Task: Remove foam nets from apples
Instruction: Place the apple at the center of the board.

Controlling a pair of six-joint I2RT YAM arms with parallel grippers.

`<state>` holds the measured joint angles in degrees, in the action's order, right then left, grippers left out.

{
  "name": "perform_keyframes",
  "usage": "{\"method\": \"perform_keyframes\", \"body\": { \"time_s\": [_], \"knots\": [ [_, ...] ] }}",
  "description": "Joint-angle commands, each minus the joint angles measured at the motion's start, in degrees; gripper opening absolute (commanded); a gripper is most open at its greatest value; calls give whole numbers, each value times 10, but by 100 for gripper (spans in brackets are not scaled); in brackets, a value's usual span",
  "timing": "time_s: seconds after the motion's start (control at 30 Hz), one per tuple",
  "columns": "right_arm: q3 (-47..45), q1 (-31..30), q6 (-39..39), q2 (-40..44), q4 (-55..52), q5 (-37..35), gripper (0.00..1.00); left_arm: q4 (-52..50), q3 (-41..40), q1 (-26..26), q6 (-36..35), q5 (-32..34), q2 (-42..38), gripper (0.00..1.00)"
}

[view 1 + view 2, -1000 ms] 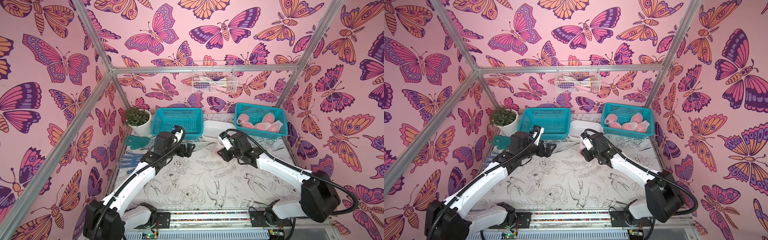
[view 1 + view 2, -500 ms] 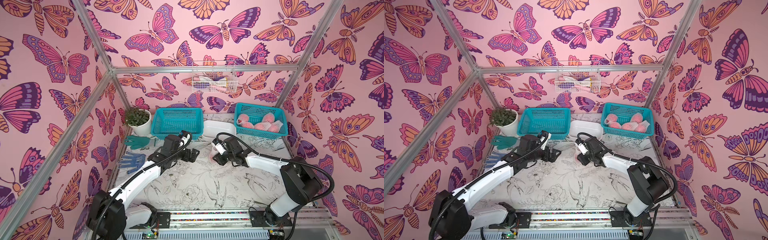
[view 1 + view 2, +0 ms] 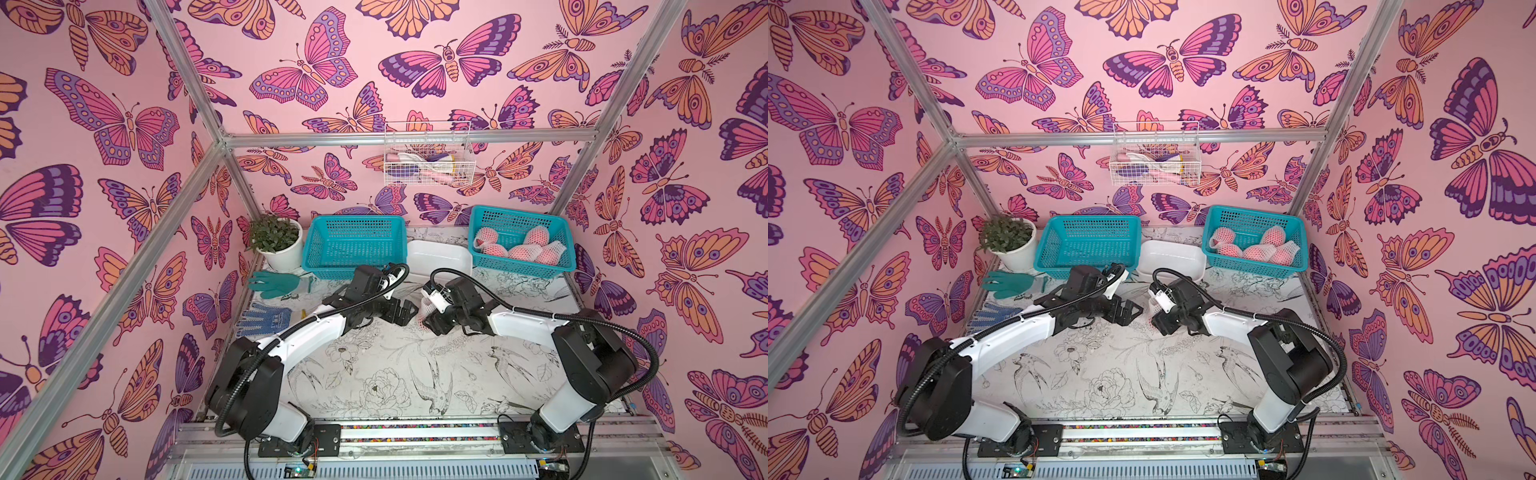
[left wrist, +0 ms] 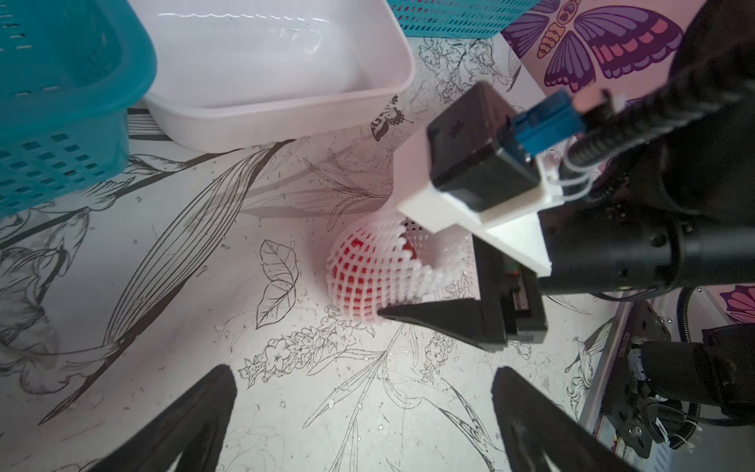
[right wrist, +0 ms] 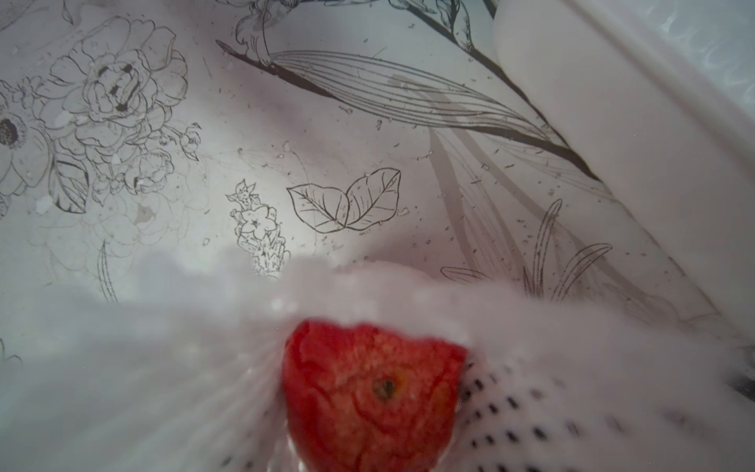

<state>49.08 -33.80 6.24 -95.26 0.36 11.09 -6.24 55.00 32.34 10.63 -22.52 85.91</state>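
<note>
A red apple (image 4: 359,282) in a white foam net (image 4: 408,261) lies low on the table mat between the two arms; both top views show it (image 3: 424,309) (image 3: 1153,306). My right gripper (image 3: 430,322) is around it. One black finger (image 4: 429,321) lies against the net's underside and the other is hidden. The right wrist view shows bare red apple (image 5: 371,392) poking from the net's mouth (image 5: 572,388), with the fingers covered. My left gripper (image 4: 362,370) is open and empty, just short of the apple (image 3: 409,311). Several more netted apples (image 3: 519,251) lie in the right teal basket (image 3: 519,212).
An empty teal basket (image 3: 353,220) and a white tub (image 3: 440,259) stand at the back, close behind the grippers. A potted plant (image 3: 278,241), a teal glove (image 3: 274,284) and a blue glove (image 3: 266,318) sit at the left. A wire basket (image 3: 428,162) hangs on the back wall.
My right gripper has brought the netted apple a little left and forward, down to the mat. My left gripper has moved right, closing the gap to the apple.
</note>
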Motion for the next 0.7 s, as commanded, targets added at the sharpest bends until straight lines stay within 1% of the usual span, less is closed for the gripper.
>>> {"method": "perform_keyframes", "body": {
  "time_s": [0.0,0.1,0.37,0.67],
  "knots": [
    [-14,-4,3,8,15,11,77,8,15,4,-10,-26,15,100],
    [-22,-3,4,16,26,13,83,11,19,5,-10,-37,25,100],
    [-41,9,-12,34,60,24,86,11,47,13,-18,-53,66,99],
    [-57,15,-7,48,76,42,88,13,91,22,-26,-51,116,89]
  ]
}}
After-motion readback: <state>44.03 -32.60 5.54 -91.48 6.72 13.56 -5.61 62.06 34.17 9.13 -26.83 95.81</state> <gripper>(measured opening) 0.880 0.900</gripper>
